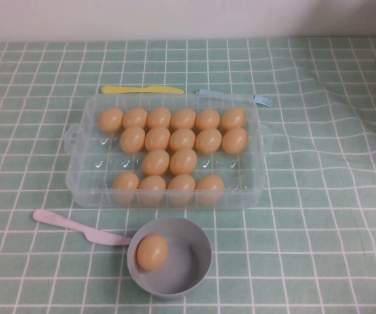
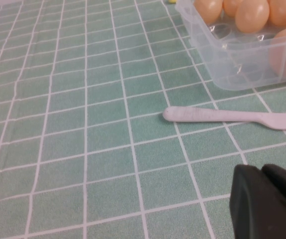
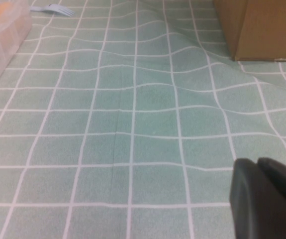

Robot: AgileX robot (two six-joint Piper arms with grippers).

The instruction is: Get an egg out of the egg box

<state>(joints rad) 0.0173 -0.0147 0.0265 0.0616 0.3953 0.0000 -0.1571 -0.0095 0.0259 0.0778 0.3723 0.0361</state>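
The clear plastic egg box (image 1: 83, 163) stands mid-table and holds several tan-orange eggs (image 1: 155, 161); some wells on its left and right are bare. One more egg (image 1: 152, 252) lies in the round grey bowl (image 1: 197, 261) in front of the box. Only the tip of my left gripper shows in the high view, at the bottom left edge. My left gripper (image 2: 262, 172) is shut and empty, low over the cloth near the box's front left corner (image 2: 232, 64). My right gripper (image 3: 257, 162) is shut and empty, over the cloth to the right of the box (image 3: 3, 35).
A pink plastic knife (image 1: 76, 227) lies left of the bowl and also shows in the left wrist view (image 2: 222, 115). A yellow knife (image 1: 142, 89) and a blue fork (image 1: 253, 98) lie behind the box. A cardboard box (image 3: 262, 25) stands at the far right on the rumpled checked cloth.
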